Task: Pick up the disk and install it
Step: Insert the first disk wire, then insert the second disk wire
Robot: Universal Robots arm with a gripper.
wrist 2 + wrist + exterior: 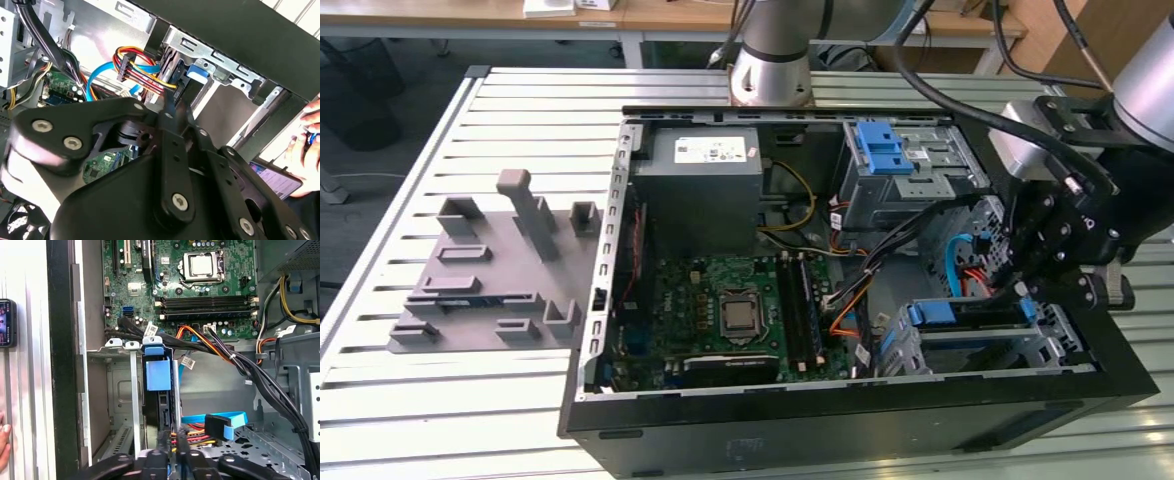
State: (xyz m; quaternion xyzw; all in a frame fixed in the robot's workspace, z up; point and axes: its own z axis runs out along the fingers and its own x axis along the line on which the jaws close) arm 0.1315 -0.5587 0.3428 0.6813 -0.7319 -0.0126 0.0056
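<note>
Your one disk [159, 385] stands on edge in the lower-centre bay, just above your gripper [172, 462]; I cannot tell its grip.

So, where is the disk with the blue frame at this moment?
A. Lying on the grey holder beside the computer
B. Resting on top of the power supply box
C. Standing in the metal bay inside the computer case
C: in the first wrist view the disk stands on edge between the walls of the metal bay inside the computer case, just beyond the claw.
</note>
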